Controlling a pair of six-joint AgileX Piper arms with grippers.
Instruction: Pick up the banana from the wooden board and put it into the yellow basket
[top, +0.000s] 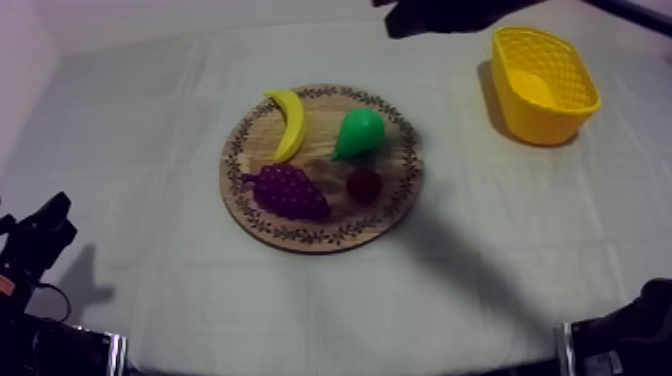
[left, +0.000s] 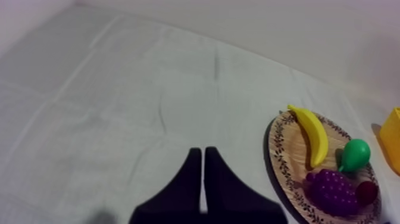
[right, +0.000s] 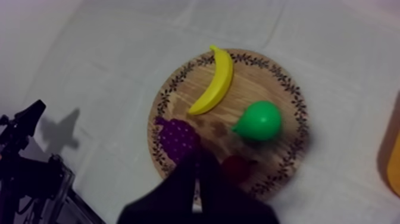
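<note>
banana (top: 288, 123) lies on the round wooden board (top: 325, 112), up at about 11 o'clock on it in the top view. it curves along the patterned rim and nothing is holding it. the green pear (top: 358, 132) sits at about 1 o'clock on the board, just beside the banana but not touching it. the purple grapes (top: 288, 192) are at about 7 o'clock, and the small red fruit (top: 364, 185) is at about 5 o'clock, close to the grapes.

the yellow basket (top: 545, 85) stands on the counter (top: 150, 150), away from the board at about 2 o'clock. it is well apart from the banana.

the right gripper (right: 198, 161) is up over the board, above the spot between the grapes and the small red fruit. its two black fingers are pressed together with nothing in them.

the left gripper (left: 202, 152) is over the bare counter, off at about 8 o'clock from the board. its fingers are pressed together too, and it has nothing in it.
</note>
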